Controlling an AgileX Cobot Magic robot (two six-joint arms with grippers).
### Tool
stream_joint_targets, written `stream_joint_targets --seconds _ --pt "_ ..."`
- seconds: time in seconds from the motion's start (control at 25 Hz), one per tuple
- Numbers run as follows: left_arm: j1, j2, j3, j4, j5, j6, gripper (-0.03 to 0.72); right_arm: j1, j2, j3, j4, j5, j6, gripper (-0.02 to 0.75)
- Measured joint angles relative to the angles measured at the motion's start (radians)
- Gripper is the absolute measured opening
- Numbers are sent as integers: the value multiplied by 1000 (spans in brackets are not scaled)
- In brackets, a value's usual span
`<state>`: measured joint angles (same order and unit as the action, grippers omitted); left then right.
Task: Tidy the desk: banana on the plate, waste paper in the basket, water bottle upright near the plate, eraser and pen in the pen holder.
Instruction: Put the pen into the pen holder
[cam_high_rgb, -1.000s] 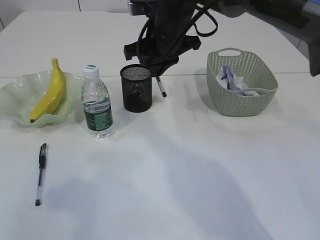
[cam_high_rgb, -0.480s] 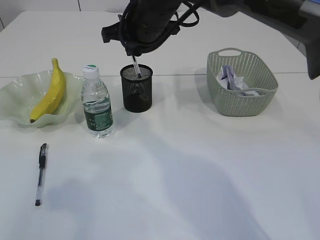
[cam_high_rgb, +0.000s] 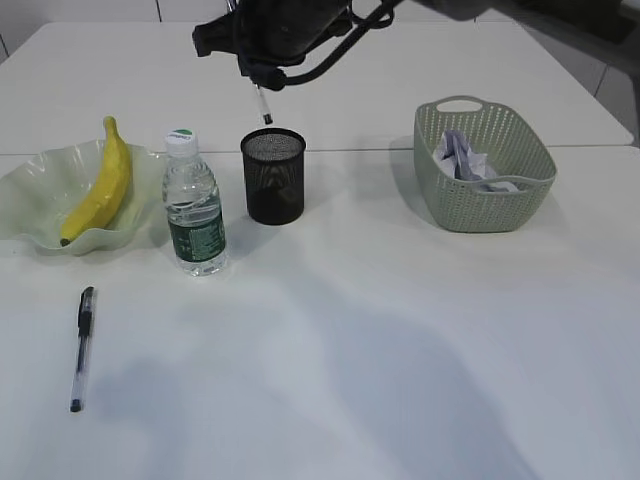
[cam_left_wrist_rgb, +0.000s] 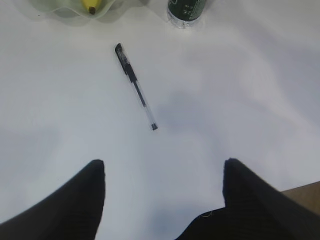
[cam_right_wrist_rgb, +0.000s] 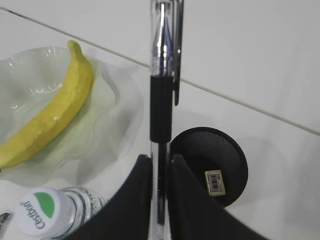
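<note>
My right gripper (cam_high_rgb: 258, 78) is shut on a clear pen (cam_right_wrist_rgb: 161, 100) that hangs point up just above the far rim of the black mesh pen holder (cam_high_rgb: 272, 176). The pale-yellow eraser (cam_right_wrist_rgb: 214, 181) lies at the bottom of the pen holder (cam_right_wrist_rgb: 226, 150). A second pen (cam_high_rgb: 80, 345) lies on the white desk (cam_high_rgb: 380, 330) at the front left. My left gripper (cam_left_wrist_rgb: 162, 167) hovers open above that pen (cam_left_wrist_rgb: 136, 85). The banana (cam_high_rgb: 102, 188) rests on the green plate (cam_high_rgb: 25, 195). Next to the plate, the water bottle (cam_high_rgb: 193, 205) stands upright. Crumpled waste paper (cam_high_rgb: 462, 155) sits in the basket (cam_high_rgb: 484, 200).
The right arm reaches in from the upper right, over the space between basket and pen holder. The bottle stands close to the left of the pen holder. A seam (cam_high_rgb: 360, 150) runs across the desk behind the objects.
The right gripper has carried its pen left and upward, from behind the right side of the pen holder to above its rim. Nothing else moved.
</note>
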<state>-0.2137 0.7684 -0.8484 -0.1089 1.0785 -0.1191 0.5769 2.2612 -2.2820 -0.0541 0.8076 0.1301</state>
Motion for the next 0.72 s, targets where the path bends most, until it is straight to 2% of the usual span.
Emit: stream_joint_targets --seconds 0.2,0.36,0.56,0.72 --pt "0 0 0 0 0 0 524 -4 -83 26 0 44 -45 41" --pt "0 0 0 -1 0 0 521 -12 -182 130 -2 52 -70 41" --pt "0 0 0 -2 0 0 519 -15 -349 348 -23 35 -84 41" --pt "0 0 0 -2 0 0 518 -15 -472 553 -26 -122 -86 41"
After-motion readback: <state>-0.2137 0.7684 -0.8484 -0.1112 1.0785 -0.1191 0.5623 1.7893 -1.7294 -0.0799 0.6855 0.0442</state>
